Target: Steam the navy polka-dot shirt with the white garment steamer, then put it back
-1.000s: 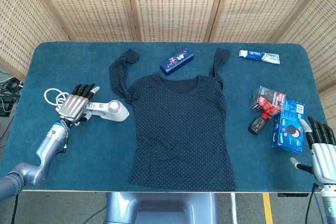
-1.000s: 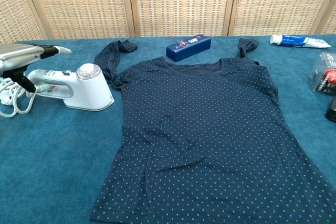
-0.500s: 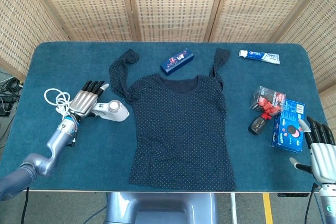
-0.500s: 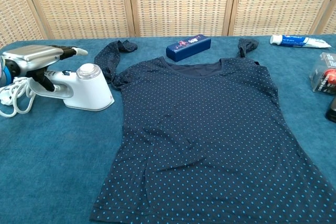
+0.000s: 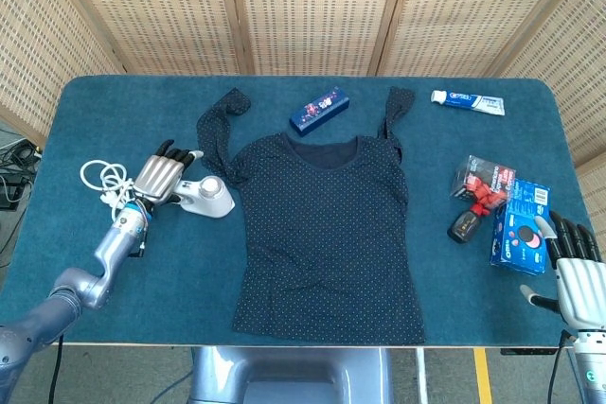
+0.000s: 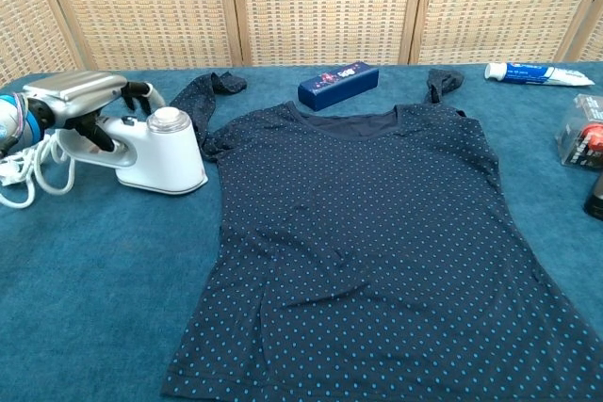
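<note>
- Head view: the navy polka-dot shirt [image 5: 327, 234] lies flat in the middle of the blue surface [image 5: 142, 290], neckline toward the far edge and both sleeves folded up toward the screen.
- Head view: the white garment steamer [image 5: 204, 198] sits just left of the shirt, near its left sleeve, with its coiled white cord [image 5: 104, 180] further left.
- Head view: the left hand [image 5: 161, 177] is over the steamer's handle, fingers [image 5: 175, 152] stretched forward and a little apart — whether they are closed around the handle cannot be told from here.
- Head view: the right hand [image 5: 578, 276] hovers at the near right corner, fingers spread and holding nothing, just beside a blue box [image 5: 521, 226].
- Head view: a red-and-black packet [image 5: 483, 182] and a small black object [image 5: 464, 226] lie left of that box; a toothpaste tube [image 5: 468, 101] lies at the far right, and a small dark blue box [image 5: 319, 109] lies beyond the shirt's collar.
- Chest view: the left hand [image 6: 80, 96] arches over the steamer's [image 6: 155, 152] handle, fingertips curling down by the round top of the head; a firm grip is not plainly shown.
- Chest view: the shirt [image 6: 377, 251] fills the foreground, well apart from the toothpaste tube [image 6: 537, 72] — the dark blue box [image 6: 337, 85] lies just past its collar.
</note>
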{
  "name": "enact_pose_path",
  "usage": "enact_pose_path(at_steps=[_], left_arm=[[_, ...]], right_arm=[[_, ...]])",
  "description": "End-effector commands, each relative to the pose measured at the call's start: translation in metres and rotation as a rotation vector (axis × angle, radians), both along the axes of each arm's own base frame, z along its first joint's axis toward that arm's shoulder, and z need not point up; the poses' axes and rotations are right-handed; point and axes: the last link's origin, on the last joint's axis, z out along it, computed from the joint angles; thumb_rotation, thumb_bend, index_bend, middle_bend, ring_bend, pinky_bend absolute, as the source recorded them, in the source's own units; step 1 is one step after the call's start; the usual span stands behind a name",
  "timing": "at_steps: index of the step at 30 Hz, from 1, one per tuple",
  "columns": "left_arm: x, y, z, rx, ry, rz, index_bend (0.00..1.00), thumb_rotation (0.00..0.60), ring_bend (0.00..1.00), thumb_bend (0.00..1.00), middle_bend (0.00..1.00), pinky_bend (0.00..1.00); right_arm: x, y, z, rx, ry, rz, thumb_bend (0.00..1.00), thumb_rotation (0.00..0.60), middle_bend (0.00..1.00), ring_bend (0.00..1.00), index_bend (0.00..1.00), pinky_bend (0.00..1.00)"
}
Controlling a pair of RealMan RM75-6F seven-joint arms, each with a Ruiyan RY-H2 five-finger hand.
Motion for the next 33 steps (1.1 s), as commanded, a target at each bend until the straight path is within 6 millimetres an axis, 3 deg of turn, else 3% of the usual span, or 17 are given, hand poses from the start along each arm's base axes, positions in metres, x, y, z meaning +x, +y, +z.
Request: enact_pose_path(at_steps=[1,3,6,11,15,20,25,28,33], left_arm=[[0.0,-0.002,-0.002,0.017,-0.003,-0.031,0.75,0.6,0.67,0.46,0.72,0.62],[-0.001,-0.002,-0.002,0.018,-0.004,-0.034,0.86,0.6,0.73,0.51,0.78,0.75],[-0.001,-0.003,-0.004,0.01,-0.018,-0.039,0.96,0.6,0.8,0.62,0.85,0.85],[0.001,-0.009,0.002,0.022,-0.077,-0.096,1.0,0.6,0.86,0.69,0.9,0.98],[0.007,-0.011,0.01,0.031,-0.135,-0.142,1.0,0.6,0.88,0.73,0.93,1.0],[0.032,-0.006,0.031,0.032,-0.238,-0.239,1.0,0.6,0.9,0.8,0.94,1.0],[0.071,0.003,0.048,-0.004,-0.335,-0.285,1.0,0.6,0.9,0.8,0.94,1.0],[0.108,0.013,0.061,-0.008,-0.344,-0.332,1.0,0.6,0.9,0.8,0.94,1.0],[0.162,0.027,0.061,-0.038,-0.315,-0.34,1.0,0.6,0.9,0.8,0.94,1.0]], right_arm=[[0.0,0.0,0.0,0.002,0.0,0.0,0.0,0.6,0.0,0.0,0.0,0.0],[0.0,0.0,-0.001,0.005,-0.001,0.001,0.0,0.6,0.0,0.0,0.0,0.0],[0.0,0.0,-0.001,0.006,-0.002,0.002,0.0,0.6,0.0,0.0,0.0,0.0],[-0.001,-0.001,-0.001,0.006,-0.004,-0.003,0.0,0.6,0.0,0.0,0.0,0.0],[-0.001,-0.001,-0.001,0.006,-0.003,-0.002,0.0,0.6,0.0,0.0,0.0,0.0],[0.0,-0.002,-0.002,0.007,-0.005,-0.002,0.0,0.6,0.0,0.0,0.0,0.0],[0.003,-0.003,0.001,-0.012,-0.018,0.016,0.0,0.6,0.0,0.0,0.0,0.0],[0.0,-0.005,0.003,-0.024,-0.014,0.004,0.0,0.6,0.0,0.0,0.0,0.0],[-0.009,-0.01,0.003,-0.025,-0.008,-0.036,0.0,0.6,0.0,0.0,0.0,0.0]])
